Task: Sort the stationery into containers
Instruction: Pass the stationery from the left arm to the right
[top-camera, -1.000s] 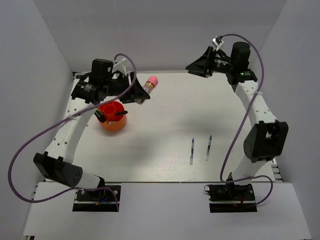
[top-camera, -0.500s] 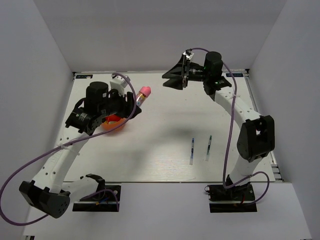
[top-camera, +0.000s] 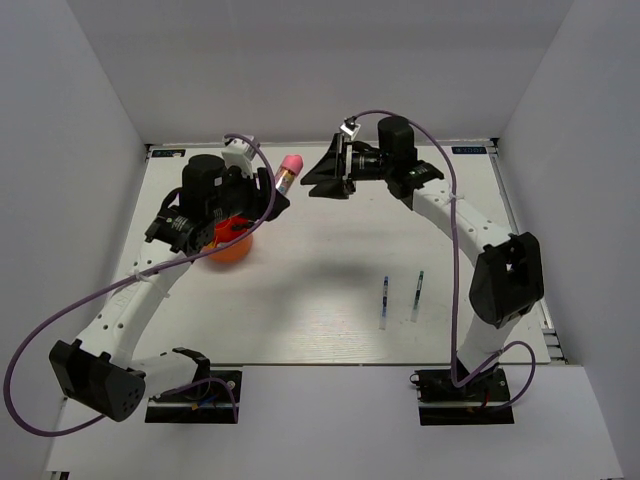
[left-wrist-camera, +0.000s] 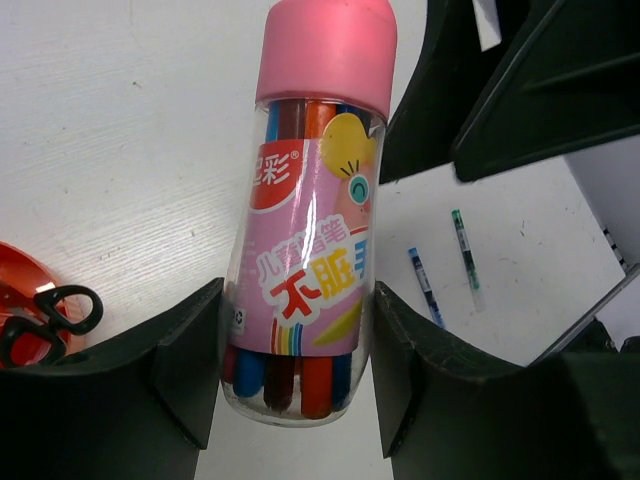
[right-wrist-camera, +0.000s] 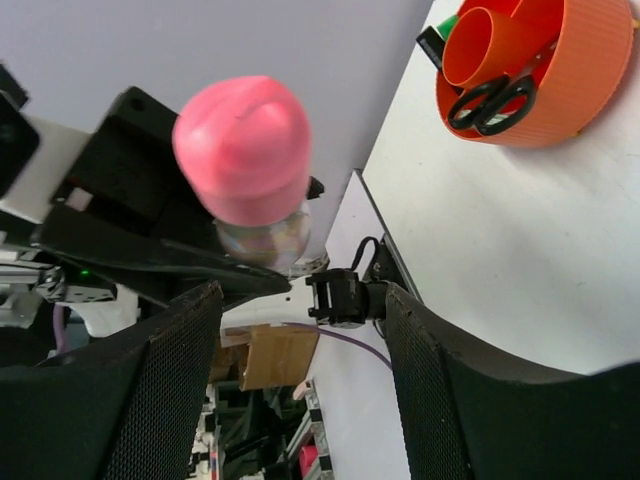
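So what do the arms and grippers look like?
The left arm and right arm are white links with black joints, each trailing a purple cable. The left gripper and right gripper are black, with two wedge-shaped fingers; the right's pads look mesh-textured.

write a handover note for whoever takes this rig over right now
Left gripper: shut on the pink-capped marker tube, held up off the table.
Right gripper: open and empty, facing the tube's cap, not touching it.
Orange organiser: on the table's left side. The scissors are already in it.
Left to do: the tube, plus a blue pen and a green pen lying side by side on the table's right half.
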